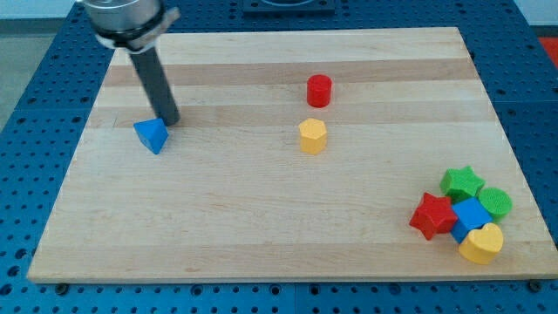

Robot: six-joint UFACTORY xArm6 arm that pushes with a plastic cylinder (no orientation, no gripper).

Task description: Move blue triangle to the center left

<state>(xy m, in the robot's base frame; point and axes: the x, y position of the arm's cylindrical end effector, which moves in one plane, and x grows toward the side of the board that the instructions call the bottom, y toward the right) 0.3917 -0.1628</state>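
The blue triangle [151, 135] lies on the wooden board [261, 218] at the view's left, about mid-height. My tip [171, 121] rests on the board just to the upper right of the blue triangle, touching or nearly touching its edge. The dark rod rises from there toward the view's top left.
A red cylinder [319, 90] and a yellow hexagonal block [312, 136] sit near the middle. At the bottom right is a cluster: red star [432, 216], green star [461, 183], green cylinder [495, 202], blue cube [472, 216], yellow heart [482, 243].
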